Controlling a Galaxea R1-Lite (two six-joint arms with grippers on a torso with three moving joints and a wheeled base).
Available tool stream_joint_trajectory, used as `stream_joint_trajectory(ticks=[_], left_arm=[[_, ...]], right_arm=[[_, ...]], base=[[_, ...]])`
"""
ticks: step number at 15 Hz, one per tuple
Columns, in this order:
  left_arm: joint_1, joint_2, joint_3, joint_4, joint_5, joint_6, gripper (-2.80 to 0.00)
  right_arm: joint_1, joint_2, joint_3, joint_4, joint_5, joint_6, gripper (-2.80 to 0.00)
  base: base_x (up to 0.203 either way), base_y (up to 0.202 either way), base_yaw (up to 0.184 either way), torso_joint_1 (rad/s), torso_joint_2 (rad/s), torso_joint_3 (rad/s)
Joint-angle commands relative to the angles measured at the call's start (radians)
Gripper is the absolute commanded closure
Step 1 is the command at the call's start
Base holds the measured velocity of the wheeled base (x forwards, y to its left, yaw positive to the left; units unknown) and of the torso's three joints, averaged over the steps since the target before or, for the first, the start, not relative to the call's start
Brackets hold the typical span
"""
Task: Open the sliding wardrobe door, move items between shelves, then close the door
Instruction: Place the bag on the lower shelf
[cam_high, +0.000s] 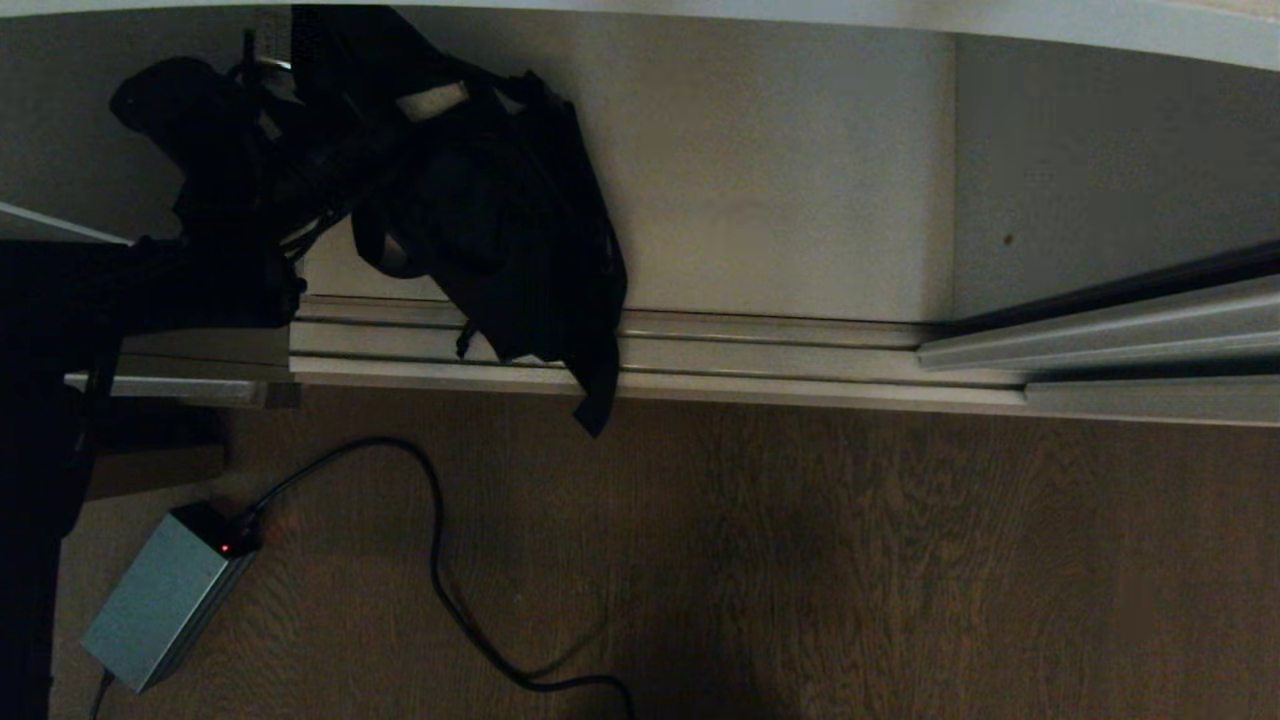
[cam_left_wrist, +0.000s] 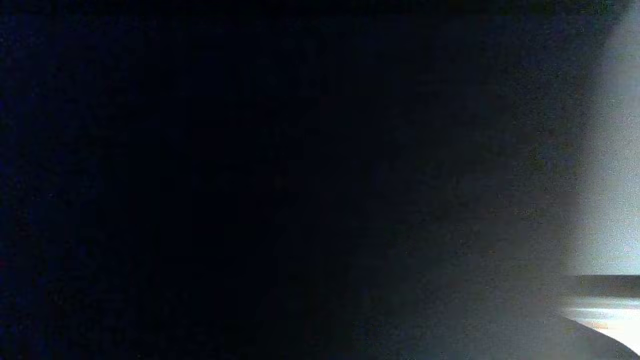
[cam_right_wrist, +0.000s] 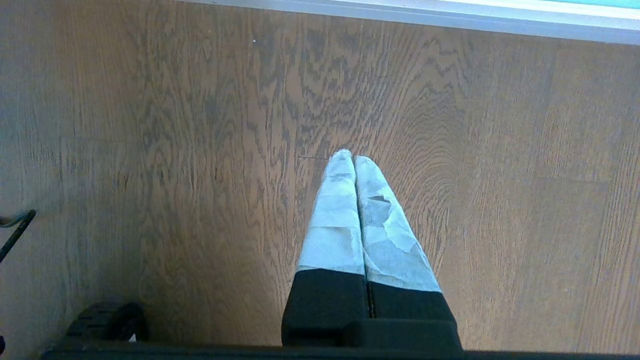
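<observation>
My left arm reaches in from the left, and its gripper (cam_high: 300, 110) is buried in a black cloth item (cam_high: 500, 230) with straps. The item hangs from it above the wardrobe's floor track. The black cloth hides the fingers and darkens almost the whole left wrist view. The sliding wardrobe door (cam_high: 1100, 335) stands pushed to the right, leaving the pale wardrobe interior (cam_high: 780, 180) exposed. A white shelf edge (cam_high: 900, 20) runs along the top of the head view. My right gripper (cam_right_wrist: 354, 159) hangs shut and empty over the wooden floor.
The grooved metal floor track (cam_high: 760, 355) crosses the view in front of the wardrobe. On the wooden floor (cam_high: 850, 560) lie a grey power box with a red light (cam_high: 165, 600) and its black cable (cam_high: 437, 560). A base wheel (cam_right_wrist: 107, 320) shows in the right wrist view.
</observation>
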Motion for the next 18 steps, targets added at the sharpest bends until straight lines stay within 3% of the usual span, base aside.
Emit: stream_joint_trajectory(ticks=[1, 4, 8, 9, 13, 18], left_arm=[[0.006, -0.009, -0.001, -0.074, -0.006, -0.002, 0.00], [0.022, -0.013, -0.001, -0.158, -0.004, 0.005, 0.00], [0.021, 0.010, 0.001, -0.161, 0.005, 0.010, 0.00], [0.021, 0.014, 0.001, -0.156, 0.007, 0.011, -2.80], [0.021, 0.004, 0.001, -0.092, 0.007, 0.009, -2.80], [0.021, -0.062, 0.003, 0.230, 0.006, 0.013, -2.80]], right_arm=[[0.000, -0.003, 0.000, 0.000, 0.000, 0.000, 0.00], [0.001, -0.003, 0.000, 0.000, 0.000, 0.000, 0.00], [0.000, -0.003, 0.000, 0.000, 0.000, 0.000, 0.00], [0.000, -0.003, 0.000, 0.000, 0.000, 0.000, 0.00], [0.000, -0.003, 0.000, 0.000, 0.000, 0.000, 0.00], [0.001, -0.003, 0.000, 0.000, 0.000, 0.000, 0.00]], base=[[0.000, 0.000, 0.000, 0.000, 0.00, 0.000], [0.000, 0.000, 0.000, 0.000, 0.00, 0.000], [0.000, 0.000, 0.000, 0.000, 0.00, 0.000], [0.000, 0.000, 0.000, 0.000, 0.00, 0.000], [0.000, 0.000, 0.000, 0.000, 0.00, 0.000], [0.000, 0.000, 0.000, 0.000, 0.00, 0.000]])
